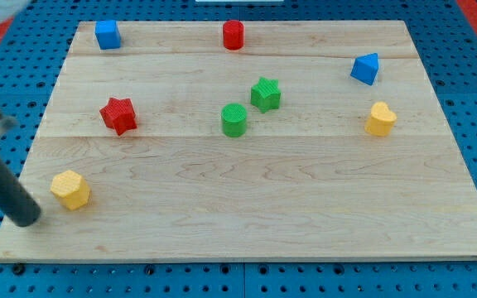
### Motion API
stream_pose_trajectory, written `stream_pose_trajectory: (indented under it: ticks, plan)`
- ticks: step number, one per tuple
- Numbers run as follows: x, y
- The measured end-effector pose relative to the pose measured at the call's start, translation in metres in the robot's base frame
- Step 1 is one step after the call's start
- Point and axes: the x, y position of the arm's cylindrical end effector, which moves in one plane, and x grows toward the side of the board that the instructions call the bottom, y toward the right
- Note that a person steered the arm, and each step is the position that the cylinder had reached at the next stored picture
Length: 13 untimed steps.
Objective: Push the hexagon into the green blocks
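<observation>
A yellow hexagon (71, 189) lies near the view's lower left of the wooden board (247, 215). A green cylinder (233, 120) and a green star (265, 93) sit close together near the board's middle, far to the right of the hexagon. My tip (26, 218) rests at the view's lower left, just left of and slightly below the yellow hexagon, a small gap apart from it. The dark rod slants up to the view's left edge.
A red star (118, 114) lies above the hexagon. A blue cube (108, 35) and a red cylinder (233, 35) sit along the top edge. A blue triangular block (366, 68) and a yellow heart-like block (380, 119) are at the right.
</observation>
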Motion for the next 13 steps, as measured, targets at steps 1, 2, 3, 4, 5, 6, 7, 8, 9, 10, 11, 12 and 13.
stream_pose_trajectory:
  ticks: [1,2,3,4,5,6,7,8,9,10,11,12,13]
  plan:
    - [-0.032,0.097]
    - [-0.076,0.137]
    - [-0.007,0.130]
    - [-0.020,0.078]
    - [-0.060,0.066]
    - [-0.085,0.114]
    - [-0.092,0.126]
    - [-0.088,0.125]
    - [-0.080,0.133]
    - [-0.084,0.157]
    - [-0.126,0.180]
    - [-0.178,0.226]
    - [-0.177,0.231]
